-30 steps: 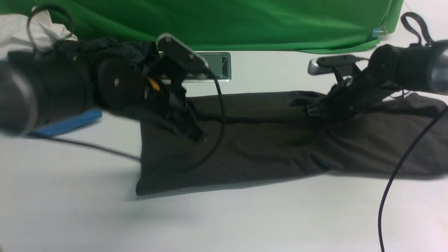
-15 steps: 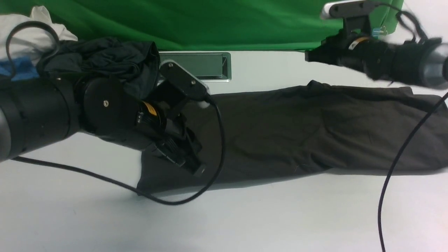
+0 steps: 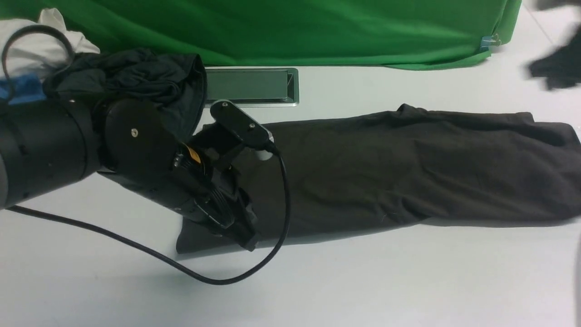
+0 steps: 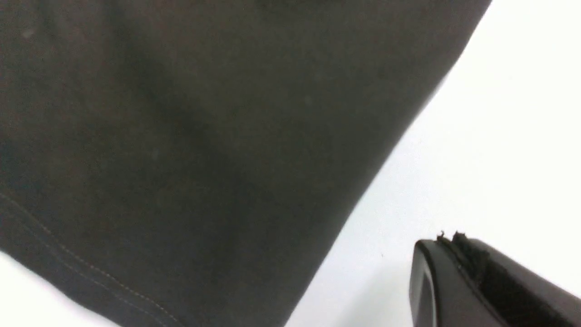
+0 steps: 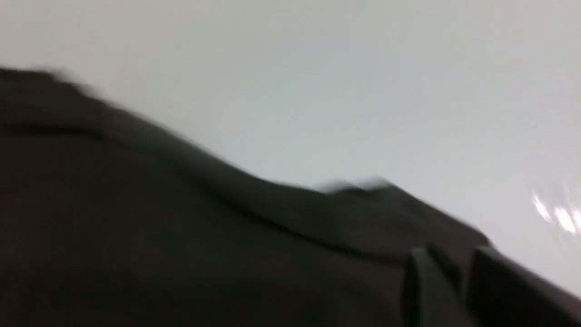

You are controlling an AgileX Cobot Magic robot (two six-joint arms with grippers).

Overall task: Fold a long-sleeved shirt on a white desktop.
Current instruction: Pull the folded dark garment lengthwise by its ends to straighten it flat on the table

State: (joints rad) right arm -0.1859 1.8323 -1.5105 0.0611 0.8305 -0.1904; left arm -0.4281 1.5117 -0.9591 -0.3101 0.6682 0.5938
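Shirt: the long-sleeved shirt [image 3: 386, 172] is lying as a long folded band across the middle of the white desktop [image 3: 317, 290], just near of the silver hatch [image 3: 252, 86]. Left gripper [image 3: 243, 231] is resting closed, holding nothing, over the band's left near corner. Right gripper [image 5: 447, 272] is blurring; jaws unreadable. Judged: lengthwise fold done; next calls for gripping an end and folding crosswise. Left wrist view alone is showing hem stitching; front view alone, the dark garment [image 3: 136, 77] piled far left.

Brownish-black shirts: one, the long-sleeved shirt [image 3: 408, 168]
Blackish garments: one [image 3: 136, 77]
White cloths: one [image 3: 27, 41]
Blue garments: one [image 3: 22, 88]
Silver-framed hatches: one [image 3: 249, 86]
Green backdrops: one [image 3: 295, 27]
Arms seen: two
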